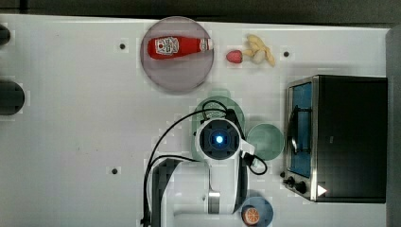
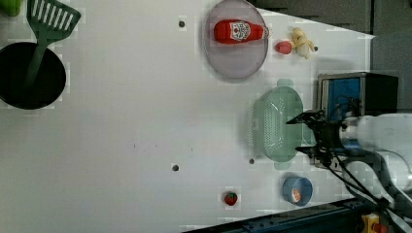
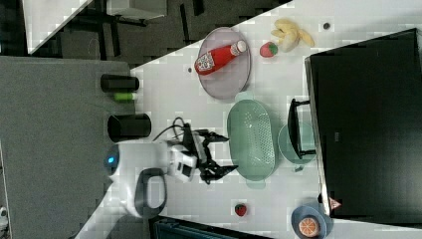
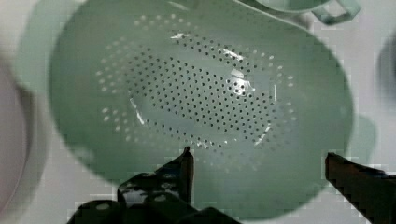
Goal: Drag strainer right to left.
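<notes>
The strainer (image 2: 274, 124) is a pale mint-green oval colander dotted with small holes, lying on the white table. In the top view the arm's wrist (image 1: 218, 139) covers most of it, and the strainer's far rim (image 1: 220, 100) pokes out. My gripper (image 2: 294, 136) is open and holds nothing. It hovers over the strainer's long edge on the left view's right. In the right view the gripper (image 3: 231, 153) is at the left rim of the strainer (image 3: 251, 139). In the wrist view the gripper (image 4: 258, 156) straddles the near part of the strainer's bowl (image 4: 201, 93).
A pale green mug (image 1: 265, 141) stands beside the strainer, next to the toaster oven (image 1: 340, 137). A grey-pink plate (image 1: 177, 78) with a ketchup bottle (image 1: 177, 47) lies beyond. A strawberry (image 1: 234, 56), banana (image 1: 260, 49), blue bowl (image 1: 257, 213) and black pot (image 2: 29, 75) stand around.
</notes>
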`<state>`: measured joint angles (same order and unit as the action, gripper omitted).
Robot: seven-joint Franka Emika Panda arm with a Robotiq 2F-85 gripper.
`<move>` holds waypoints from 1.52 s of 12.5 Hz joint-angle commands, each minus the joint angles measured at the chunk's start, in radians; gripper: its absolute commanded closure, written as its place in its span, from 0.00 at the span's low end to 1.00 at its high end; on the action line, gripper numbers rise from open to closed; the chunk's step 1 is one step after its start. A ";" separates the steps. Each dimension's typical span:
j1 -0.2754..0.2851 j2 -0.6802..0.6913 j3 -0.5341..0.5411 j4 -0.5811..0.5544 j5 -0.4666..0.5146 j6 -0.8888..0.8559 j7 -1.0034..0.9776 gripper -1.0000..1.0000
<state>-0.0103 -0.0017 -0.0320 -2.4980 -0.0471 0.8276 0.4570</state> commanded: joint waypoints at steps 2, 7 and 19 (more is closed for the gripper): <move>-0.010 0.121 0.021 0.017 0.000 0.176 0.231 0.00; 0.015 0.283 0.027 0.016 0.000 0.347 0.251 0.00; 0.182 0.336 0.041 0.029 0.001 0.367 0.512 0.00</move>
<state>0.1447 0.3538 -0.0053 -2.4824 -0.0280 1.2197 0.8970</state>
